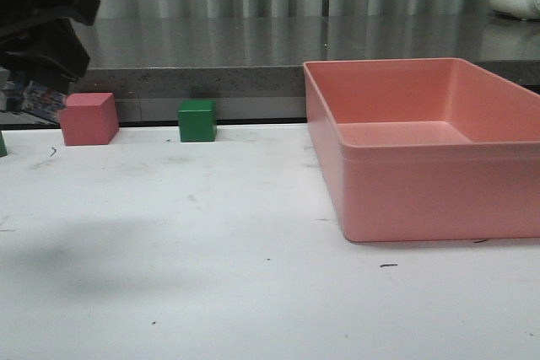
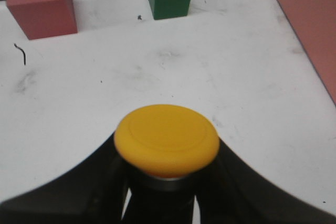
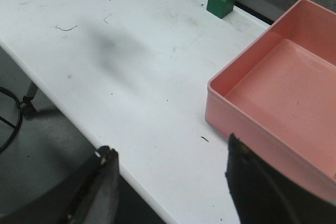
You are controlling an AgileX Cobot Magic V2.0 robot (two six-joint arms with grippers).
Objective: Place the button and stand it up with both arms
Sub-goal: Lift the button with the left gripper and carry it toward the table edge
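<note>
Left wrist view: the left hand (image 2: 163, 192) grips the button (image 2: 167, 140); the right hand (image 3: 170, 182) gapes wide.

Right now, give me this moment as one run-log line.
left hand: shut on button, held above table | right hand: open, empty, raised over the table's near edge | pink bin: empty | stand step: not yet done

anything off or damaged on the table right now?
Nothing stands out. The pink cube, green cube and pink bin sit square; the table only shows scuffs. The left gripper holds the button; the right gripper is open.
</note>
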